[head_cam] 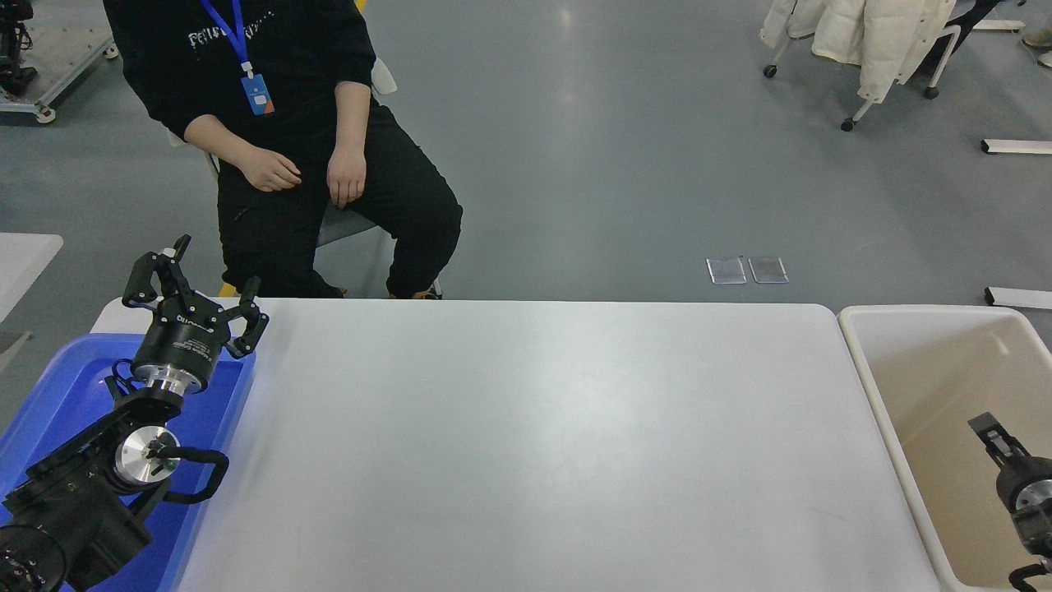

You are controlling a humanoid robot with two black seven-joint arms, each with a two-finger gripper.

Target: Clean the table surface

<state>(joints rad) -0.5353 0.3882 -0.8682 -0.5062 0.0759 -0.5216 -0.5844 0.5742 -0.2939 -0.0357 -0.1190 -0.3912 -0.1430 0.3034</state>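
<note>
The white table surface [526, 444] fills the middle of the head view and carries no loose objects. My left gripper [212, 270] is open and empty, parked at the lower left above the blue tray [57, 386]. My right gripper [989, 429] comes in at the lower right edge and sits over the inside of the beige bin [929, 378], off the table's right end. It is seen edge-on, and nothing shows in it.
A person in black sits on a chair [353, 222] at the far side, left of centre, hands resting on the thighs. The beige bin looks empty inside. A white coat hangs on a wheeled chair [871, 41] at the far right.
</note>
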